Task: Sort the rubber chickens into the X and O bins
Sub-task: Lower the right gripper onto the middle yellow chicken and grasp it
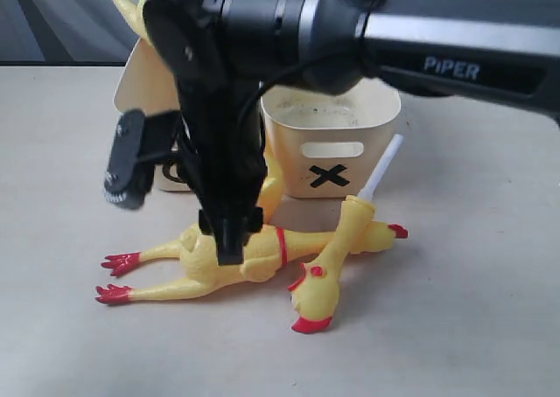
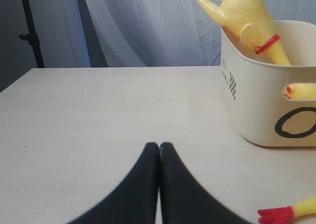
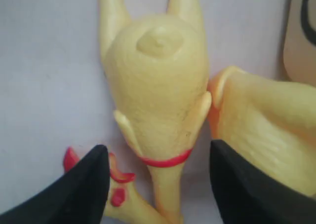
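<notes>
Right tool (image 1: 229,244) hangs at centre frame in the exterior view, its fingers (image 3: 84,184) spread to either side of a long chicken (image 1: 210,261) that lies on the counter (image 1: 472,327) toward the lower left. Left tool (image 2: 159,152) is pressed together on nothing. X bin (image 1: 332,143) stands just behind the long chicken. O bin (image 2: 261,105) holds a second chicken (image 2: 247,17).

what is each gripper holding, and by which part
Nothing. The right gripper is open over the long chicken; the left gripper is shut, empty.
</notes>
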Controlling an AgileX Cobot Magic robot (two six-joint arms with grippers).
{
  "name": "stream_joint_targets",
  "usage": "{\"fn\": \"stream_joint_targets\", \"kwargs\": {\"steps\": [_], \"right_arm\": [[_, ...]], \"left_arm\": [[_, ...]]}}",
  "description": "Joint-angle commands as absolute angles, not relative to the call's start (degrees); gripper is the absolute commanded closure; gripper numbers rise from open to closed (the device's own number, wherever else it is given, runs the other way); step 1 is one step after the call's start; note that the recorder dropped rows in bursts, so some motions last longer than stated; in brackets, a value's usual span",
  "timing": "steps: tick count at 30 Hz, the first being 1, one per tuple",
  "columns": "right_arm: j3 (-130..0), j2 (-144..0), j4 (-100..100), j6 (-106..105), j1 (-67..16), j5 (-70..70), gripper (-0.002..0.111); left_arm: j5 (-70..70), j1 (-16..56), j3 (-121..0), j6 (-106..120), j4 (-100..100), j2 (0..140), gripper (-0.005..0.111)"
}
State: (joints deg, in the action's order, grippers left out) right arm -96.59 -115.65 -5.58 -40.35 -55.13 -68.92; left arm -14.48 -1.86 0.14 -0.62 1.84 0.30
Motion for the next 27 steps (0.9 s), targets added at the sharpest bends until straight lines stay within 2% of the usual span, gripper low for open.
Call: {"fn": "stream_joint_targets", "kwargs": {"steps": [1,10,22,24,27], "right_arm": [[-90.97,-115.74,-11.94,-41.48,-57.45,-60.38,0.051],[-87.47,-117.87,-9.99,-42.78,-60.21,-49.83,0.051],[-87.47,-128.42,-8.69,-42.78,-60.71,-54.35,0.052],[-87.47,-129.53,-8.69,-42.78,-61.0,-56.18,0.061],[-87.47,-130.3,-8.53,-42.78,-61.39,-59.09,0.09]], "left_arm": [[-13.73,-1.66,0.0,-0.87,1.9,0.0,0.107],[-13.73,-1.66,0.0,-0.87,1.9,0.0,0.107],[-13.73,-1.66,0.0,-0.87,1.9,0.0,0.107],[-13.73,-1.66,0.0,-0.87,1.9,0.0,0.107],[-13.73,-1.66,0.0,-0.87,1.9,0.0,0.107]]}}
